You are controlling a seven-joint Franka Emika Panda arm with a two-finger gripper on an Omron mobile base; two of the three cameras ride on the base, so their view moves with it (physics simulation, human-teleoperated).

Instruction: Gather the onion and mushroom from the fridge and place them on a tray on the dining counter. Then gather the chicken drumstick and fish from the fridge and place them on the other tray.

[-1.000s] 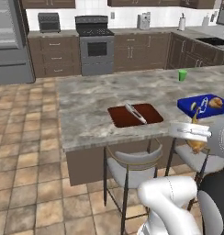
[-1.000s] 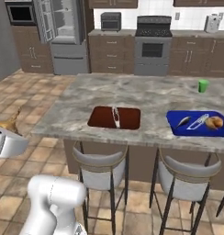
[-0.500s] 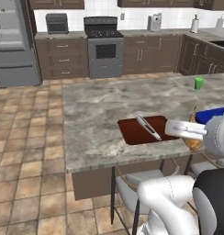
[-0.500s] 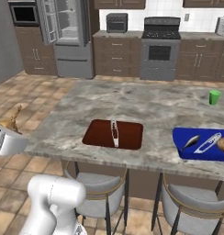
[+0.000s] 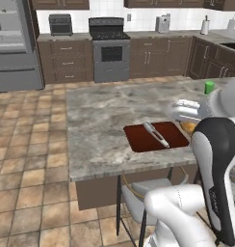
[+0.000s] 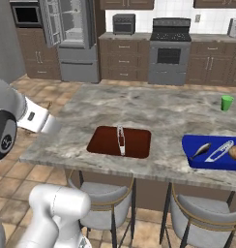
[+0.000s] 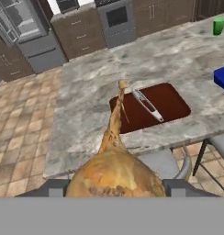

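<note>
Right base view: speckled dining counter (image 6: pixel 154 109), tiled kitchen floor (image 6: pixel 23 179).

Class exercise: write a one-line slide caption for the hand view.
Gripper carries the onion toward the dark red-brown tray, where the fish already lies.
</note>
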